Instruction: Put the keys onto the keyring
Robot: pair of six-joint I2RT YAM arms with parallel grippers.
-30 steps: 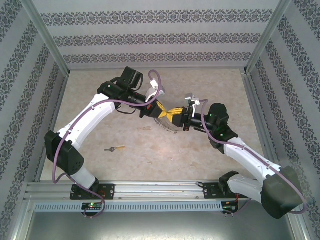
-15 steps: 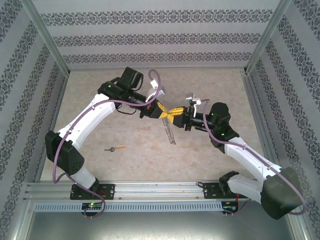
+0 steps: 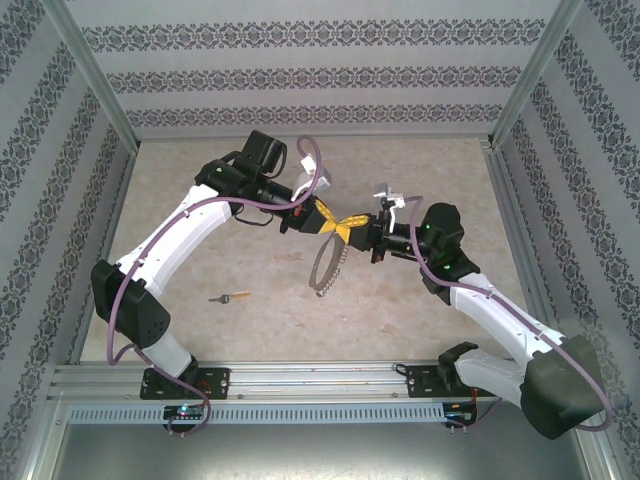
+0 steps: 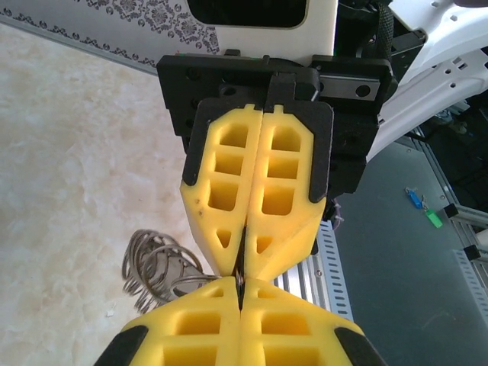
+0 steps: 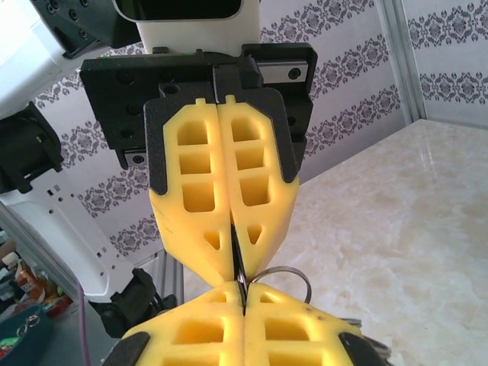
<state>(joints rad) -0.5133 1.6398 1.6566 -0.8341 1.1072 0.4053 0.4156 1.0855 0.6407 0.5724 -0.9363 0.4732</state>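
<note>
Table, left claw, right claw clamping keyring

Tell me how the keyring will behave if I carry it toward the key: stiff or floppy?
Probably floppy: the keyring droops in a loose curve below where the left gripper and right gripper pinch it. Its thin coils look springy, so it may sway when moved. Likely light for its size.
</note>
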